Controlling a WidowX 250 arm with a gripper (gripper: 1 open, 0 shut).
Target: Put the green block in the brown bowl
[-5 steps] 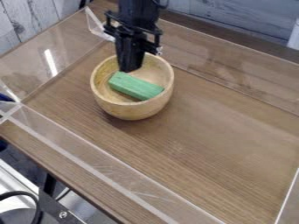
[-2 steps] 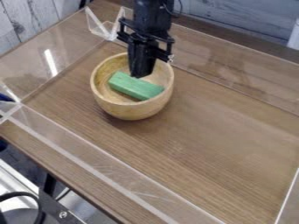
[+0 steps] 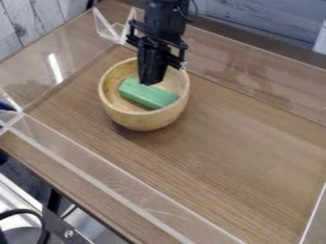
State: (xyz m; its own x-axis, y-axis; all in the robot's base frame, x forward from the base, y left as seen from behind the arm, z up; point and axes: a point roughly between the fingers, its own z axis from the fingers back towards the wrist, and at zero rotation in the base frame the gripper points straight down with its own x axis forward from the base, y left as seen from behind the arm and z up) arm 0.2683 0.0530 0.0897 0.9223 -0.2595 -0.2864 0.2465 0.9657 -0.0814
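1. Black gripper hangs in the upper middle of the frame, pointing steeply down into the back part of the brown bowl. Its jaws are pressed together with nothing between them.
2. Its tip sits just above or at the far end of the green block; whether they touch cannot be told from this view, but the block is not gripped.
3. That green block lies inside the bowl, on the bottom and tilted slightly against the inner wall, well below the rim.
4. Around the bowl, the wooden table runs toward the lower right of the frame, with clear plastic walls along its edges.
5. Judging by how things lie, the main goal looks done: the block is in the bowl and free of the gripper.
6. What seems left is only for the arm to lift clear of the bowl without nudging the block or tipping the rim.
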